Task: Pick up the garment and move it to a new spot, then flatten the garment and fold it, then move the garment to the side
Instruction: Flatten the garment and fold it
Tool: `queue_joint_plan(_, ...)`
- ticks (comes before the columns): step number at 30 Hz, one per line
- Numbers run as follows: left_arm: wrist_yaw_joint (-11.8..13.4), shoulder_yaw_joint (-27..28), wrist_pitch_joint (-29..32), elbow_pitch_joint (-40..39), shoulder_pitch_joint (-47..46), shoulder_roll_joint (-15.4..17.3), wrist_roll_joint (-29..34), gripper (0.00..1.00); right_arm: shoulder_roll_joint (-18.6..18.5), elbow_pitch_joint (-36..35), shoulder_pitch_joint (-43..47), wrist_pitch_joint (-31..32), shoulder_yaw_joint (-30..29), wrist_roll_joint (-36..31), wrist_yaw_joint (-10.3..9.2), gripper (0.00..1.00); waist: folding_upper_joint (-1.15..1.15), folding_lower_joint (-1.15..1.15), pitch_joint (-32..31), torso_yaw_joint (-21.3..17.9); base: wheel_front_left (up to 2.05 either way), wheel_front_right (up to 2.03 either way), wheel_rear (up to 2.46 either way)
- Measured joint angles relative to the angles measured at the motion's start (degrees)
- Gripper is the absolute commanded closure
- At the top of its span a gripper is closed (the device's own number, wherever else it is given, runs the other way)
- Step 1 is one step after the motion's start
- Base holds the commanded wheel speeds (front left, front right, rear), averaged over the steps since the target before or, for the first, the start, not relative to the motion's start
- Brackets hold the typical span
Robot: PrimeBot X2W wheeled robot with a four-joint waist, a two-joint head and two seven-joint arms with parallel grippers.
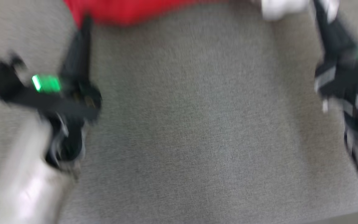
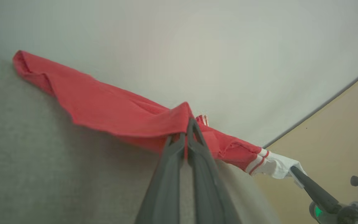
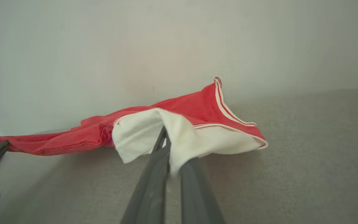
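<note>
Both jaws clamped on garment [image 2: 120, 112], L on red edge, R on white part, carry step; next prob. needs lowering it taut onto worktop [image 1: 197, 124].

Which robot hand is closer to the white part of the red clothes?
Right. The right hand pinches the white part itself; the left hand pinches the red part of the garment, away from the white.
</note>
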Motion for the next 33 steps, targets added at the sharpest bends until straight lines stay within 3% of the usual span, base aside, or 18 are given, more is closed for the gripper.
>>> queue_joint_plan(4, 0.0, 0.8, 0.0, 1.1, 8.8, -1.6, -0.9, 1.0, 2.9, -6.2, 14.0, 6.0, -8.1, -1.0, -0.01, 1.0, 0.0, 0.0, -4.5, 1.0, 0.0, 0.0, 0.0)
queue_joint_plan(7, 0.0, 3.4, 0.0, 1.3, 14.0, -2.6, -0.8, 1.0, 7.1, -10.8, 22.9, 11.6, -13.7, -2.9, 0.0, 1.0, -0.01, -0.01, -7.8, 1.6, 0.0, 0.0, 0.0)
queue_joint_plan(16, 0.0, 8.3, 0.0, 2.6, 26.2, -3.5, 2.9, 1.0, 18.8, -23.6, 40.5, 30.0, -22.1, -7.3, 0.0, 1.0, -0.01, 0.0, -16.1, 3.6, 0.0, 0.0, 0.0)
queue_joint_plan(23, 1.0, 8.3, 0.3, 3.3, 34.5, -4.1, 3.3, 1.0, 21.7, -27.7, 49.1, 40.3, -25.2, -11.3, 0.0, 1.0, -0.01, 0.0, -21.0, 4.6, 0.0, 0.0, 0.0)
queue_joint_plan(33, 4.2, 3.5, 7.2, 2.7, 42.8, -2.6, 4.7, 1.0, 22.6, -28.6, 53.2, 44.8, -29.9, -17.6, 0.0, 1.0, 0.0, 0.01, -24.7, 5.2, 0.0, 0.0, 0.0)
